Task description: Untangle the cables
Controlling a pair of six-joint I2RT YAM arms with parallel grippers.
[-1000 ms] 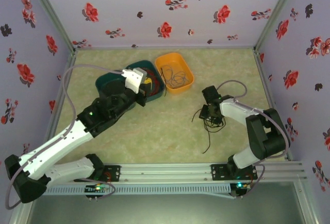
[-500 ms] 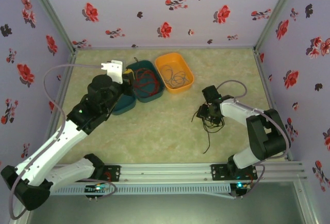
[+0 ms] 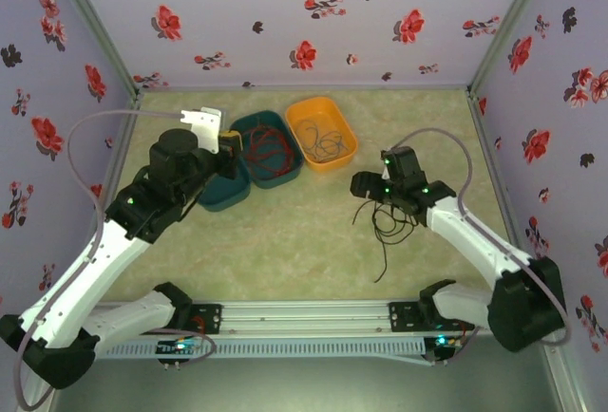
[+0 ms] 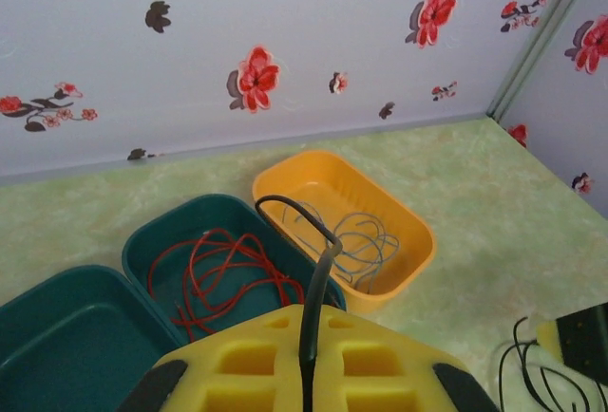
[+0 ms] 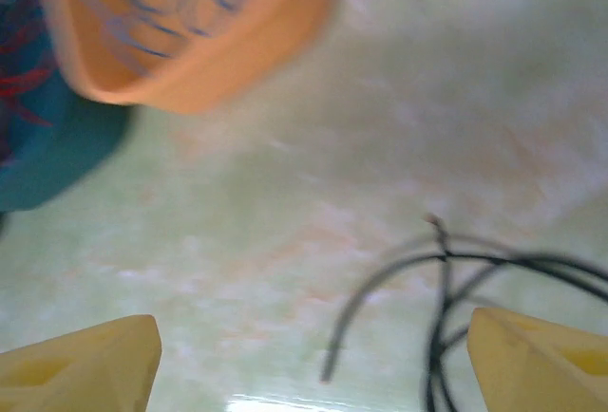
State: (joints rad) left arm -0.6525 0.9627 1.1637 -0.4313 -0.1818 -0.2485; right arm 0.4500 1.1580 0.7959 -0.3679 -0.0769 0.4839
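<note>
Right fingers (image 5: pixel 541 360) spread, black cables (image 5: pixel 446 279) between

L arm (image 3: pixel 104 251) & R arm (image 3: pixel 475 236): white link shells, black joint housings. Thick grey cable (image 3: pixel 133 113) loops off each. Green LED (image 3: pixel 388 159) on R wrist. L gripper (image 4: pixel 306 331): yellow moulded fingers (image 4: pixel 370 365) w/ square pockets, black side pads. R gripper (image 5: pixel 313 374): plain yellow fingertips (image 5: pixel 85 365).

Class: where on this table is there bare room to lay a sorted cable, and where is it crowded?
Bare: the middle of the table between the teal trays and the black cables; the back right corner beside the orange tray. Crowded: around the trays and cables.
</note>
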